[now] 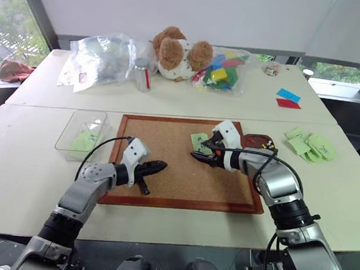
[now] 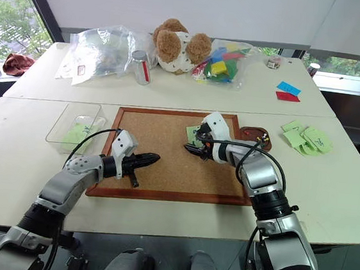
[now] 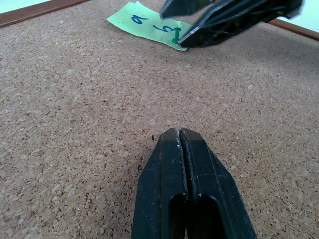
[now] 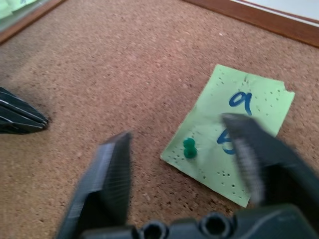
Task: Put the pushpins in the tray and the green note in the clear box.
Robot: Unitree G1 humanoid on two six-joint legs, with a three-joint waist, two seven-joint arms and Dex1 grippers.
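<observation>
A: Right tool hangs over the green note on the cork board, fingers apart on either side of the green pushpin that pins the note's corner. Left tool is pressed together, empty, low over bare cork near the board's middle.

B: What could go wrong?

A: That pin is tiny. If the fingers come together off-centre they may slip off its head or catch the paper and tear it.

B: Where does it all go?

A: The pin goes to the reddish tray, just beside the board's right edge behind the right arm. The clear box sits left of the board. Spare green notes lie well right; a bag and teddy bear are far back on the table, out of the way.
</observation>
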